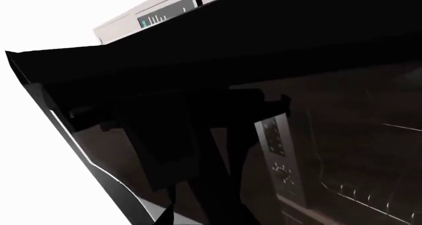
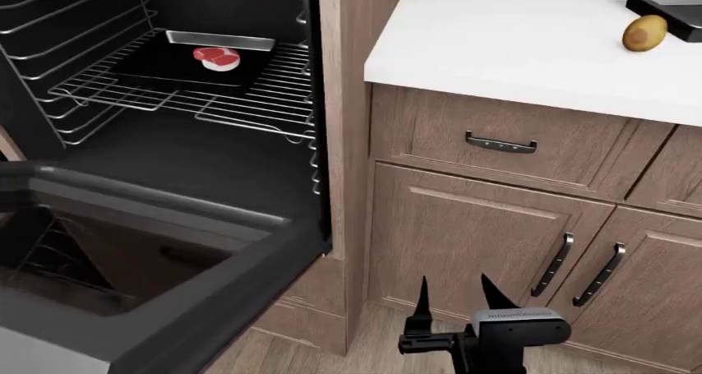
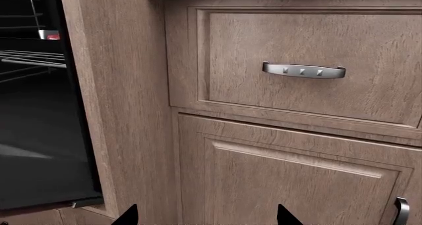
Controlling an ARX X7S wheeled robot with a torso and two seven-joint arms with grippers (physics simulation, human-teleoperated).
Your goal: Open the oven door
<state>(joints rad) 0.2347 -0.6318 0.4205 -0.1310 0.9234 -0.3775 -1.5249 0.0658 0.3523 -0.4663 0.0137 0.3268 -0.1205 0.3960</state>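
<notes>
The oven door (image 2: 164,251) is swung down and stands wide open at the lower left of the head view, its glossy black inner face up. Behind it the oven cavity shows wire racks (image 2: 187,82) and a tray with a red steak (image 2: 217,57). Black door glass (image 1: 264,47) fills the left wrist view from very close. My left gripper's fingers blend into that dark glass, and the gripper does not show in the head view. My right gripper (image 2: 453,296) (image 3: 206,217) is open with nothing between its fingers, low in front of the wooden cabinet, right of the oven.
A wooden post (image 2: 345,144) separates the oven from the cabinets. A drawer with a small dark handle (image 2: 501,144) (image 3: 303,70) sits above cabinet doors with bar handles (image 2: 551,265). A potato (image 2: 645,32) and a dark tray (image 2: 669,0) sit on the white counter (image 2: 527,45).
</notes>
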